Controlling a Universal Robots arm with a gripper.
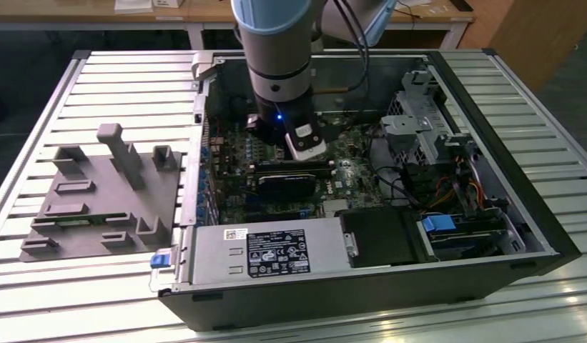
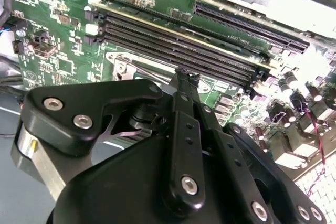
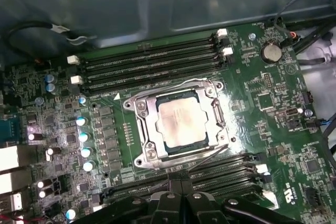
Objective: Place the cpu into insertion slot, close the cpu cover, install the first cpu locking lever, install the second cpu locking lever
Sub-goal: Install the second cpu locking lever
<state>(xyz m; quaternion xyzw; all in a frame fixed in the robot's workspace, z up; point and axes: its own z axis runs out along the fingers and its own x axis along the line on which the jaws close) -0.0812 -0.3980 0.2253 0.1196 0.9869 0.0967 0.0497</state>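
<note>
My hand (image 3: 181, 195) hung just beside socket, fingers pressed together, holding nothing. Cpu (image 3: 182, 120) sat in slot (image 3: 137, 129), cover (image 3: 212, 109) down over it. Levers wanted slow, square push.

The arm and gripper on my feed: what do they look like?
In the exterior view, the arm is a grey cylinder with pale blue joint caps, a small blue light near the wrist and a white camera block. In the second wrist view, the gripper is matte black linkage plates with silver screws.
</note>
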